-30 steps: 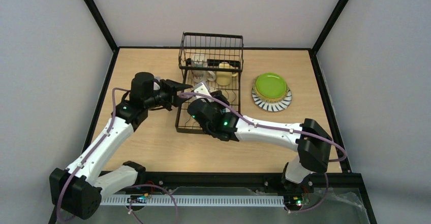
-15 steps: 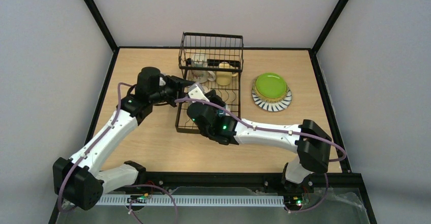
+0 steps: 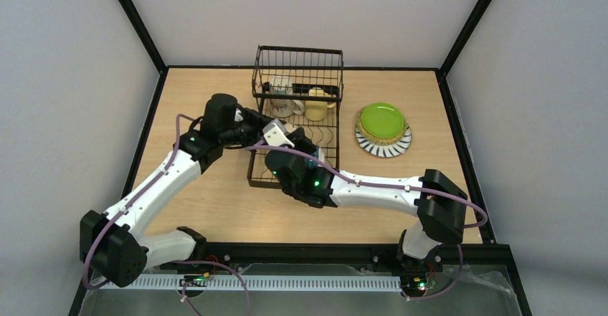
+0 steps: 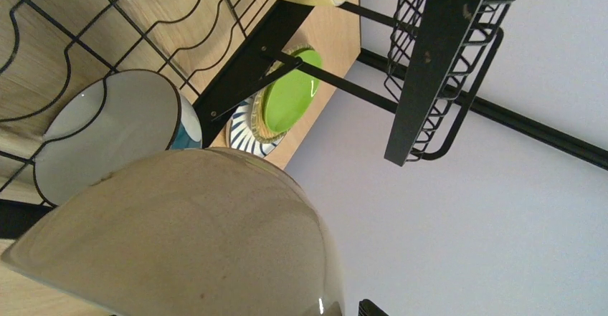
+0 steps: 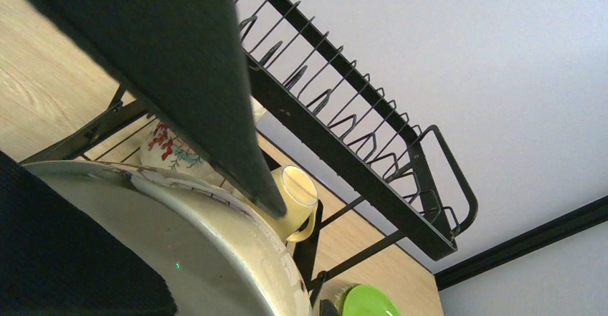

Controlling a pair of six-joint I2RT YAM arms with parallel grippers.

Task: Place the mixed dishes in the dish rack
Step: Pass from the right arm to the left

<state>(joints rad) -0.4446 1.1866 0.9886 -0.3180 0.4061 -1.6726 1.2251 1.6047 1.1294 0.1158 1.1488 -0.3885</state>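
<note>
The dish rack (image 3: 324, 135) sits mid-table (image 3: 215, 208), its raised wire basket (image 3: 297, 64) at the 12 o'clock end and the curved plate dividers running toward 6 o'clock.

The pale yellow mug (image 3: 315, 108) stands on the rack floor just below the basket, toward 1 o'clock. In the right wrist view the white printed mug (image 5: 176, 152), with red and teal marks, stands just beside it. The blue-patterned mug (image 4: 107, 140) lies on its side among the dividers, its white mouth turned toward 9 o'clock. No plate stands in the dividers.

The cream mug (image 3: 277, 132) is over the rack's 9 o'clock side, between the two grippers. The right gripper (image 3: 285, 141) reaches in from 5 o'clock and is clamped narrow on its wall, one finger inside the rim and one outside. Whether the mug's base touches the wires cannot be told.

The left gripper (image 3: 252, 124) is at the rack's 9 o'clock edge, right against the cream mug, which fills the lower half of its wrist view. Its jaws are hidden there and in the top view, so I cannot tell how wide they stand or whether they touch the mug.

The three plates are stacked on the table at 3 o'clock from the rack, apart from it. The lime green plate (image 3: 381, 120) is on top, the tan plate (image 3: 380, 141) under it, and the striped-rim plate (image 3: 373, 149) at the bottom.
</note>
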